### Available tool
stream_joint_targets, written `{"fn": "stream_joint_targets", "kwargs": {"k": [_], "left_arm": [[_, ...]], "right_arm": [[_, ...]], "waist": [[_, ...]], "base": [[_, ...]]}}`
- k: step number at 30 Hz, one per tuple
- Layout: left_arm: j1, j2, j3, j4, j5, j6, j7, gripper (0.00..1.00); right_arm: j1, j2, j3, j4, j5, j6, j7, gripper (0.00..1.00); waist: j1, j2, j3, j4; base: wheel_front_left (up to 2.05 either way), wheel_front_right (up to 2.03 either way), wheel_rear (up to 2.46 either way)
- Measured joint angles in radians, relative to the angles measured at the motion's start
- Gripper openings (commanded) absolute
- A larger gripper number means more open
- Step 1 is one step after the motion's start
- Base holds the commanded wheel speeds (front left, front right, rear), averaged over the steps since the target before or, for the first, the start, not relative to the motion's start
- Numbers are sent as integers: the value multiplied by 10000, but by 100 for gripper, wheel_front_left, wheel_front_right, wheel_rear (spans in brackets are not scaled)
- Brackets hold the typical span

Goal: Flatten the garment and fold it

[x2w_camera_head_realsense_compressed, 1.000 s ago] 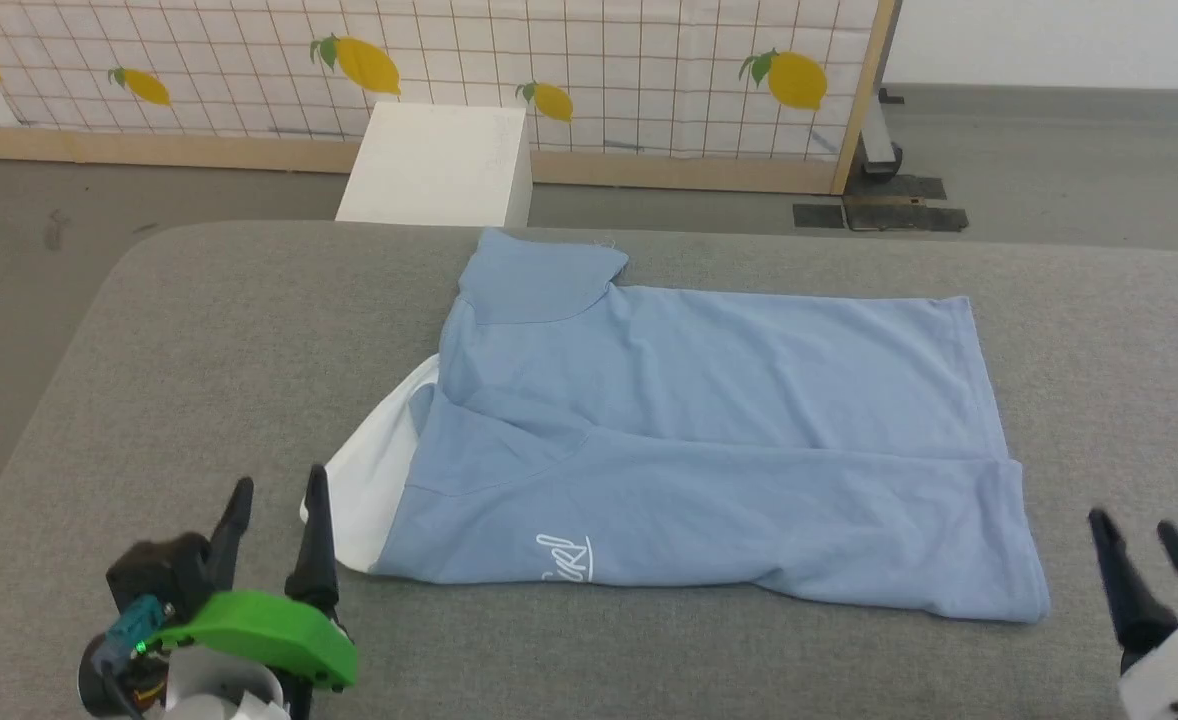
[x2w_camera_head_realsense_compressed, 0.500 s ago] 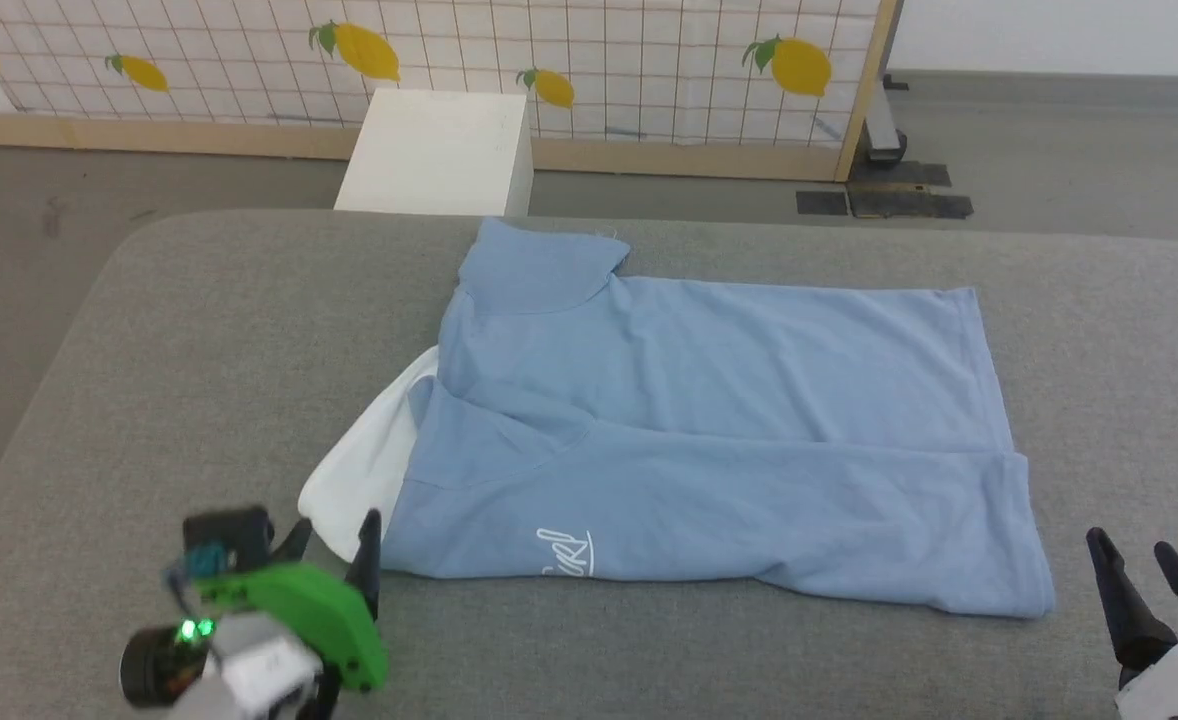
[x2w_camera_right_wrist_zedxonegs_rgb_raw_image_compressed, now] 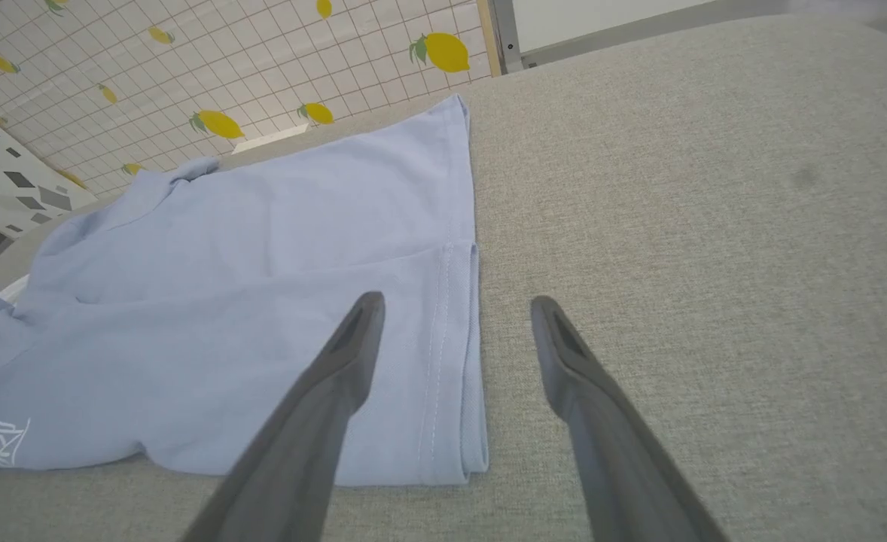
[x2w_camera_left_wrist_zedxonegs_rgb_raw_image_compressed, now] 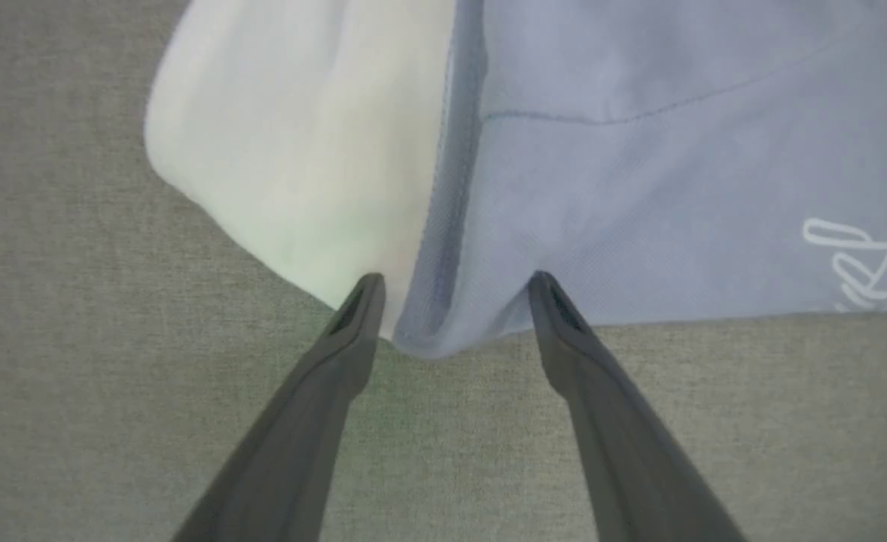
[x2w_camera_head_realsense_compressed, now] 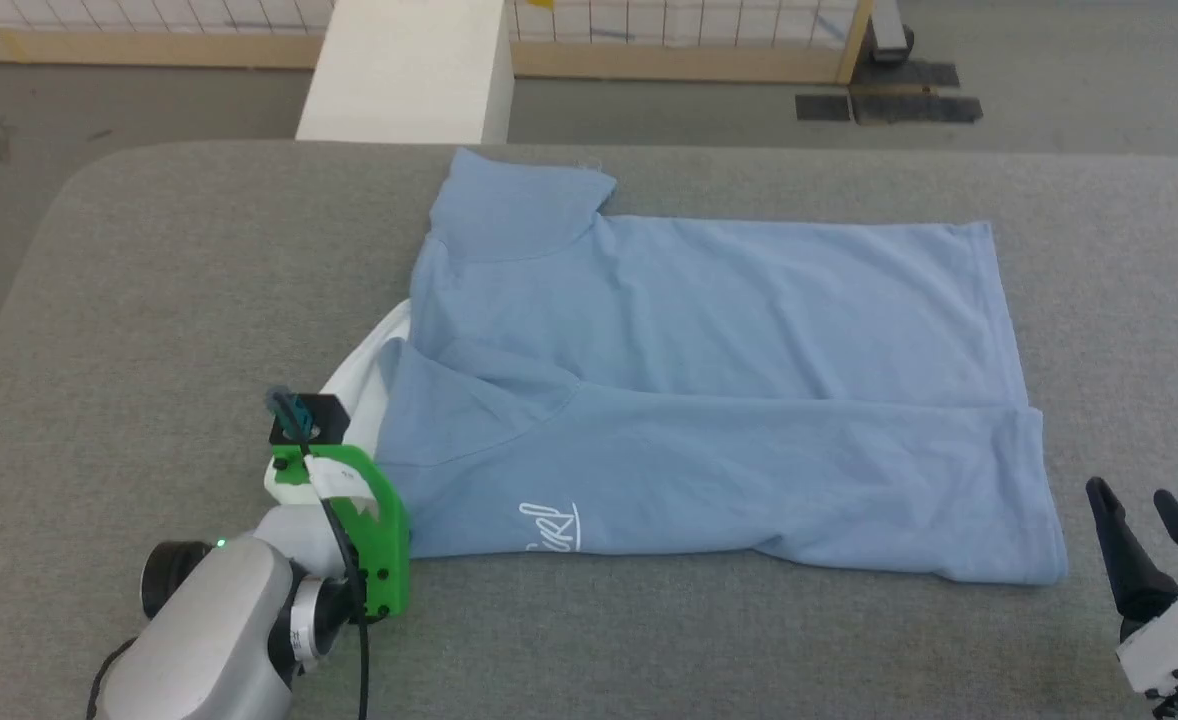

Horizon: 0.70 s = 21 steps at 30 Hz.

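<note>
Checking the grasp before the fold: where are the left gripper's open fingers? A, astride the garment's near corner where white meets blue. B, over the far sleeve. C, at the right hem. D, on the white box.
A: the left wrist view shows the left gripper open, one finger on each side of the near corner of the garment, where its white part meets the blue.

Robot test lab: lemon-print partition (x2w_camera_right_wrist_zedxonegs_rgb_raw_image_compressed: 187,68), bare grey floor (x2w_camera_head_realsense_compressed: 1099,90), grey padded table (x2w_camera_head_realsense_compressed: 199,300).
</note>
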Motion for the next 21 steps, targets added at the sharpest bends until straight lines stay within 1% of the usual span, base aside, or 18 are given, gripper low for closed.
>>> {"fn": "stream_joint_targets", "kwargs": {"k": [4, 7, 8, 9, 11, 14, 17, 19, 21], "left_arm": [[-49, 36, -71, 454, -4, 105, 336, 100], [-63, 50, -27, 566, -159, 98, 554, 100], [-61, 12, 38, 564, -301, 98, 619, 95], [-59, 12, 71, 562, -374, 79, 656, 40], [-46, -4, 213, 537, -654, 27, 713, 0], [19, -155, 349, 439, -949, -90, 625, 0], [199, -215, 514, 290, -1026, -92, 345, 0], [338, -192, 596, 115, -1034, -88, 121, 0], [515, -194, 784, -115, -1103, -71, -113, 0]], "right_arm": [[-176, -56, 69, 2, 58, 0, 0, 100], [-222, -63, 102, 15, 61, 0, 0, 100], [-231, -65, 102, 19, 63, 0, -2, 100], [-239, -71, 102, 23, 65, 0, -4, 100], [-247, -104, 100, 23, 65, 0, -10, 100], [-284, -247, 113, 4, 15, 0, 52, 100], [-414, -395, 159, -88, -128, 0, 433, 100], [-499, -456, 186, -194, -267, 0, 1026, 100], [-619, -510, 303, -307, -527, 0, 2080, 100]], "waist": [[0, 0, 280, -160], [0, 0, 426, -284], [0, 0, 473, -315], [0, 0, 507, -333], [0, 0, 565, -350], [0, 0, 573, -304], [0, 0, 501, -267], [0, 0, 437, -258], [0, 0, 364, -262]], "base": [[0, 0, 0], [0, 0, 0], [0, 0, 0], [0, 0, 0], [0, 0, 0], [0, 0, 0], [0, 0, 0], [0, 0, 0], [0, 0, 0]]}}
